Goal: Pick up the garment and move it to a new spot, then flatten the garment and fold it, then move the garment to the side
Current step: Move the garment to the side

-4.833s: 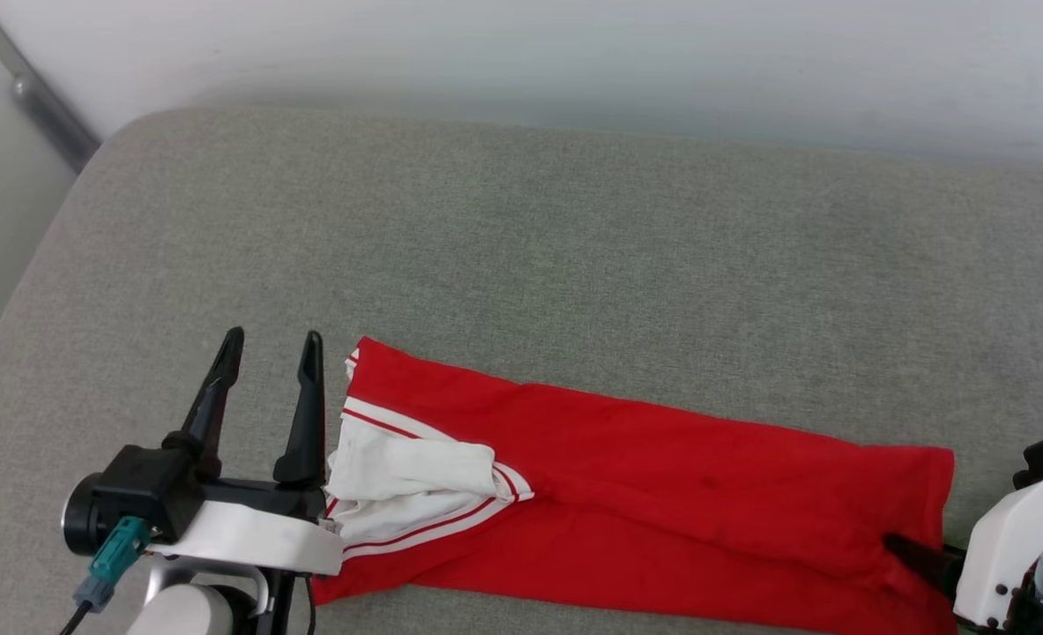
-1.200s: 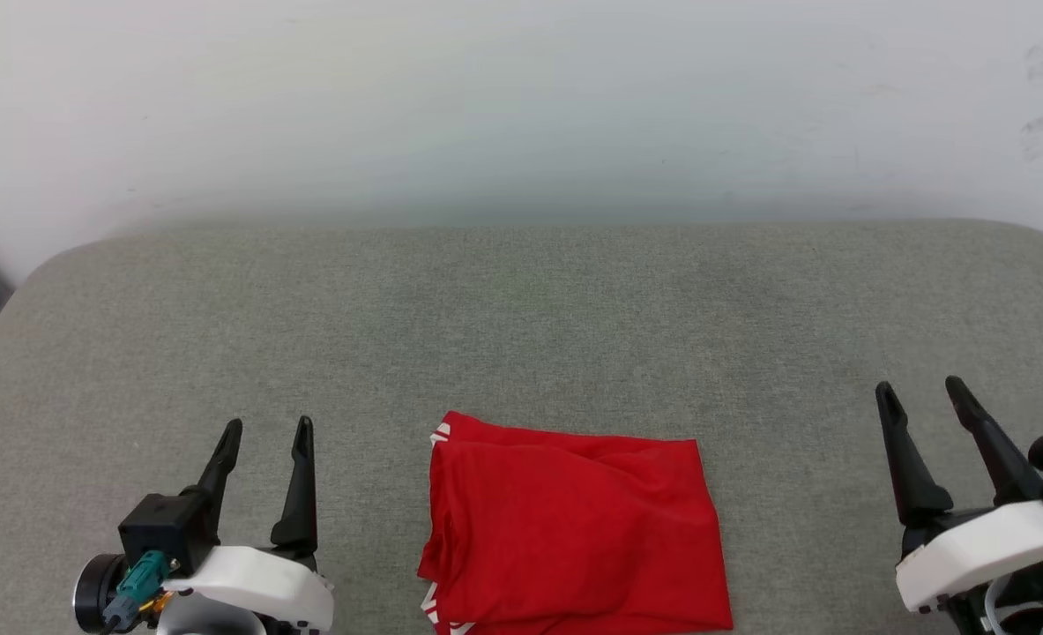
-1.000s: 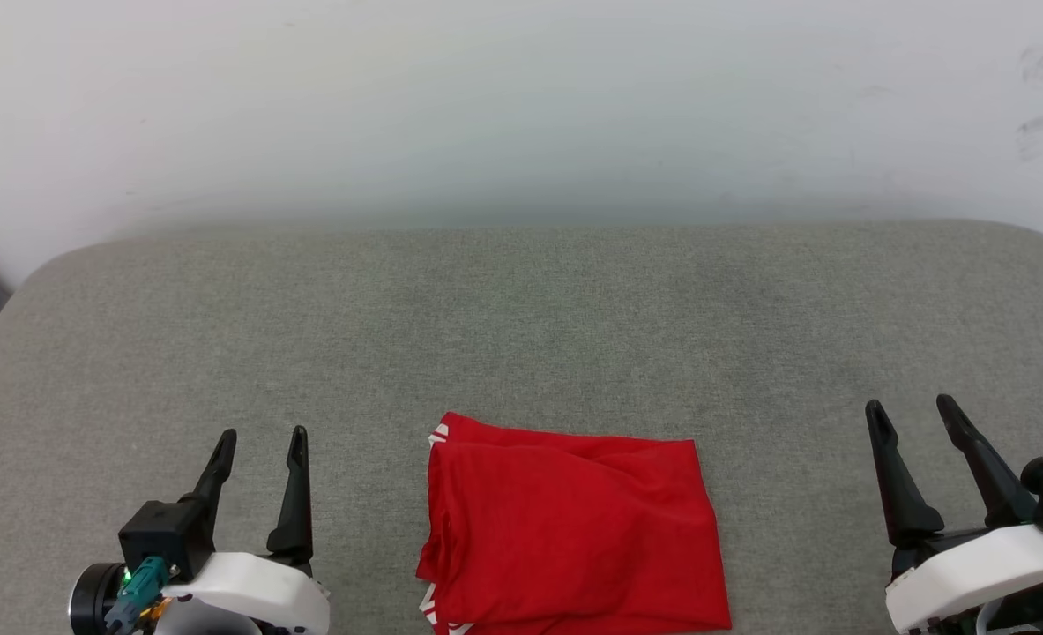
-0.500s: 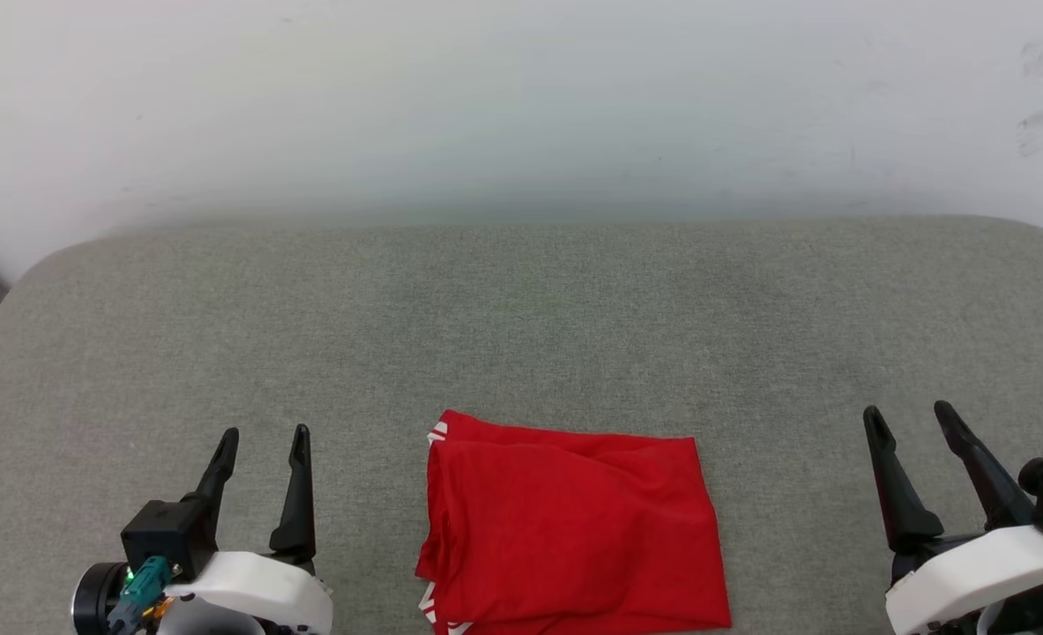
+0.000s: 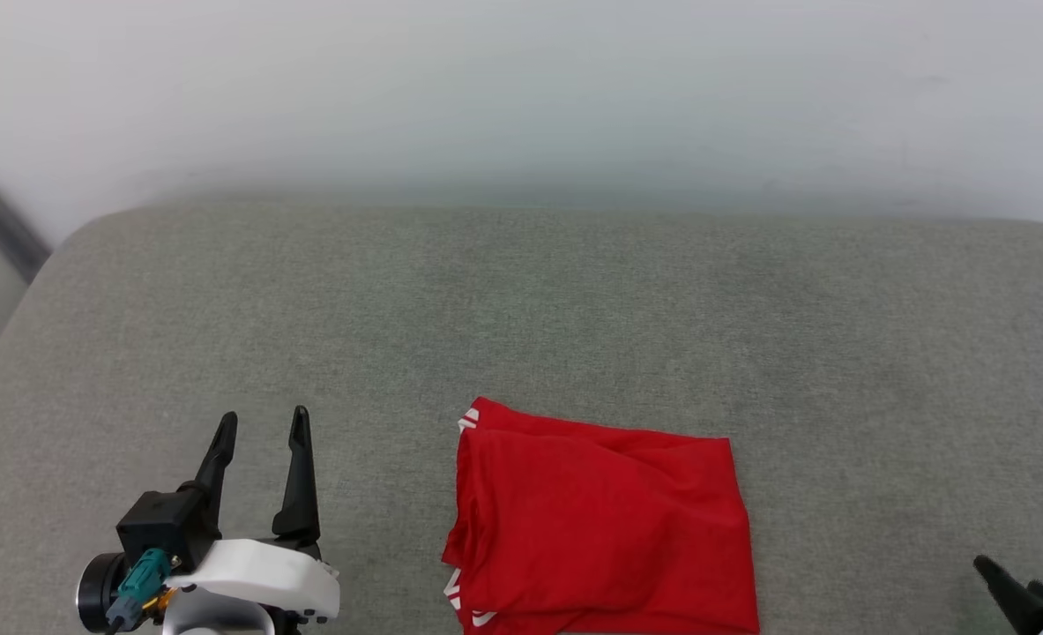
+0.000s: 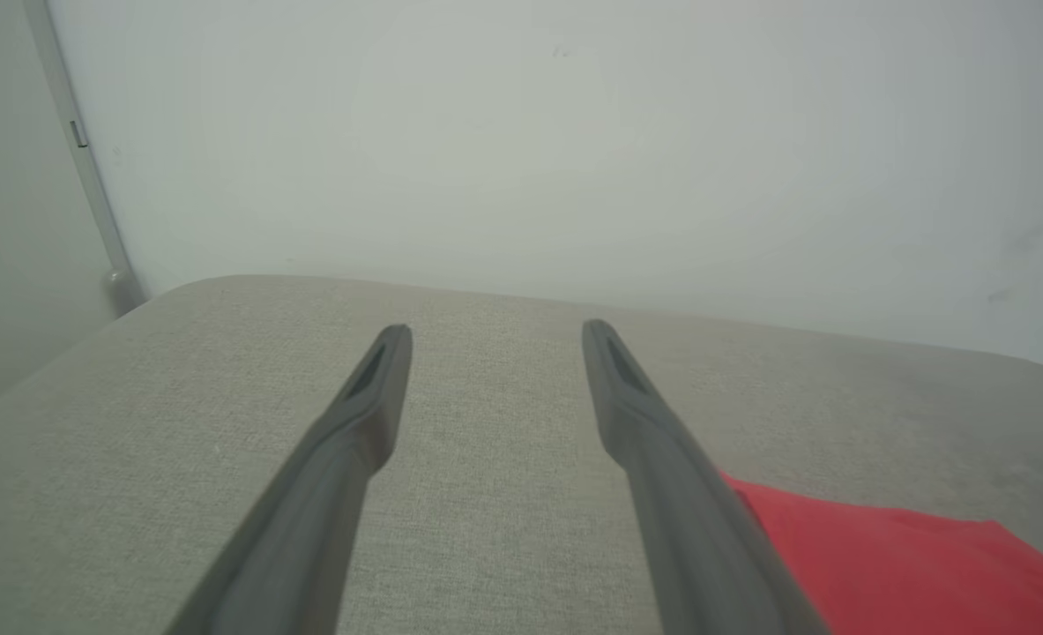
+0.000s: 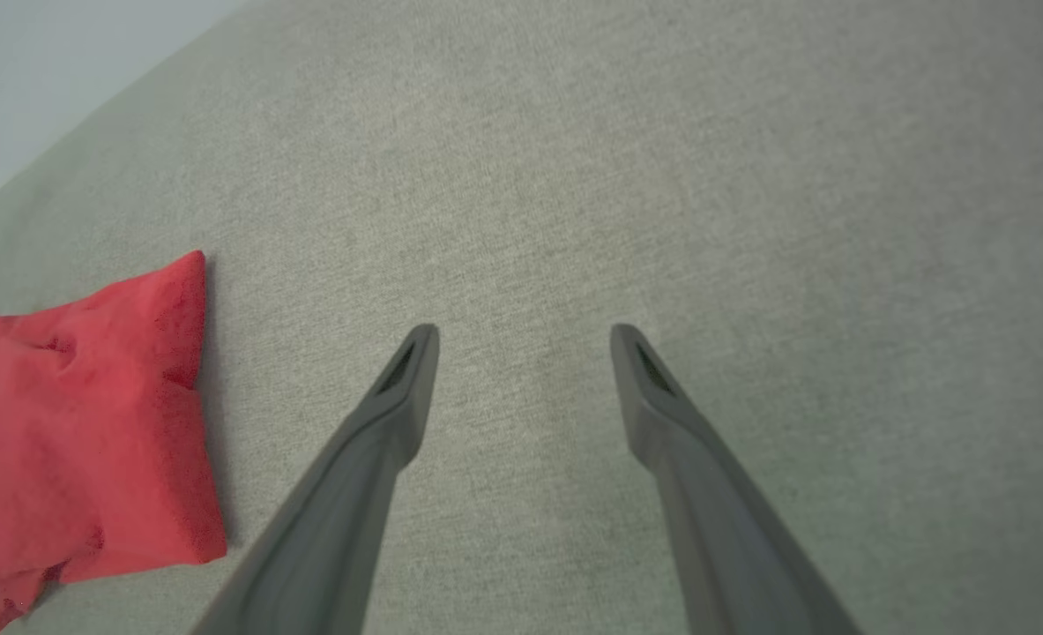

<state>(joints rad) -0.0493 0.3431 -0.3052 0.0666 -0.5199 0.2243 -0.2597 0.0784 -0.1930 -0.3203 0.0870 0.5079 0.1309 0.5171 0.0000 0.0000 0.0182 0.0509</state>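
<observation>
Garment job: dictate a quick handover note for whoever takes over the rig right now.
Left pincer: open, empty, over the grey cushion.
Right pincer: open, empty, over the cushion.
Garment: lies folded in a red rectangle near the cushion's front edge, between the two pincers and touched by neither.
Done: the fold looks complete.
Left: move the garment to the side.

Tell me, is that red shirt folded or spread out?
Folded: the garment lies as a compact rectangle with layered edges.
</observation>
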